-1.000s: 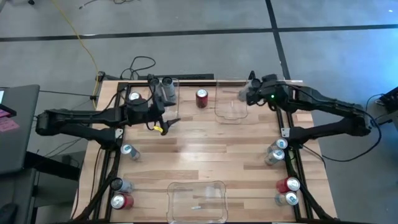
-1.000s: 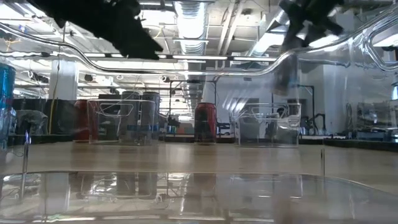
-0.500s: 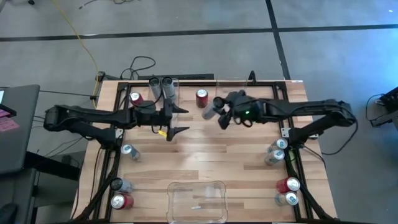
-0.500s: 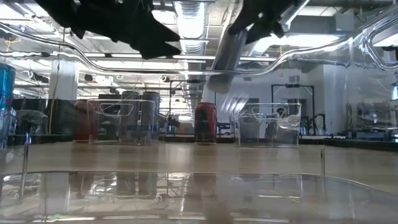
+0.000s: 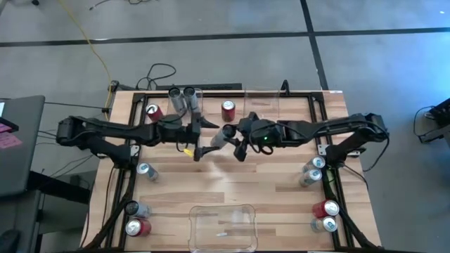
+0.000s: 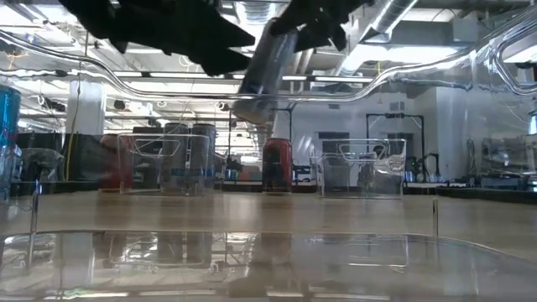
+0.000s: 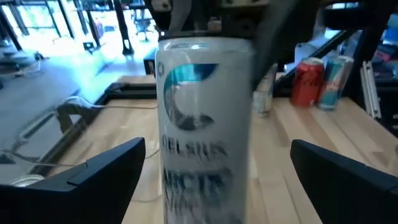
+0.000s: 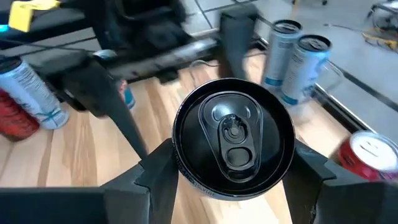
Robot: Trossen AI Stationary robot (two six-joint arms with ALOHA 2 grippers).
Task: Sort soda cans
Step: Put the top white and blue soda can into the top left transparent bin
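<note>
We see the right end effector [image 5: 232, 138] clamped on a silver can [image 5: 223, 135] mid-bench [image 5: 267, 176]; the left end effector [image 5: 202, 138] is spread wide beside it.

A robotics lab or workshop: bare ceiling ducts [image 6: 252, 17], fluorescent lights, grey concrete floor [image 5: 211, 42], loose cables [image 5: 158, 72], and a wooden desk [image 5: 232, 176].

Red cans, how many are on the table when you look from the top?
4 red cans: one at the back middle, one at the back left, one at the front left, one at the front right. Others may be hidden.
</note>
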